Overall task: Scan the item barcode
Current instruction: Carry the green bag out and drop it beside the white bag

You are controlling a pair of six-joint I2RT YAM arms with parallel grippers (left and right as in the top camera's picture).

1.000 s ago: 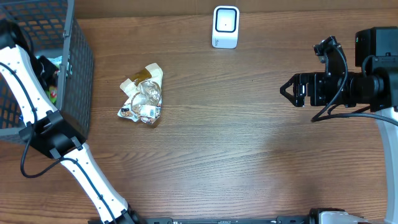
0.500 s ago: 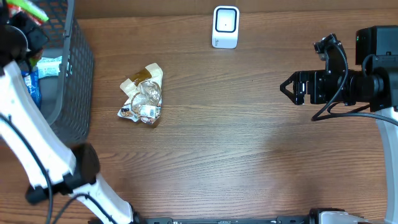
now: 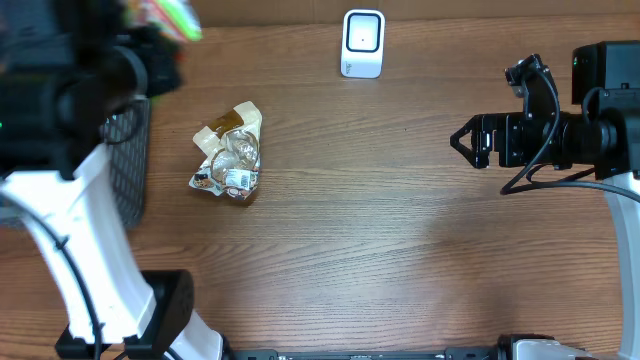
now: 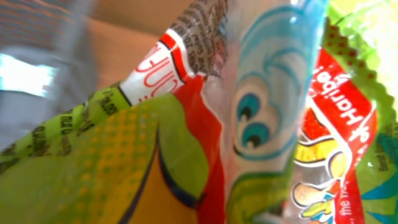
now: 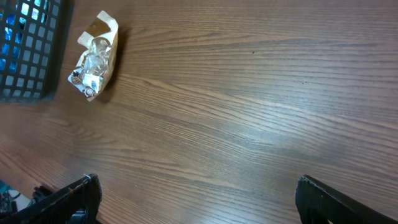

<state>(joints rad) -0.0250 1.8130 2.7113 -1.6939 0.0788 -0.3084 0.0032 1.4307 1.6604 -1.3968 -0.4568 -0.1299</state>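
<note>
Glossy, crinkled plastic candy bag (image 4: pixel 186 137); grained wooden table (image 3: pixel 400 250)

We mark a crumpled tan-and-clear packet (image 3: pixel 229 152) lying on the wooden table (image 3: pixel 400 250), toward ten o'clock; a grey plastic basket (image 3: pixel 128 160) stands near, at its nine o'clock.
</note>
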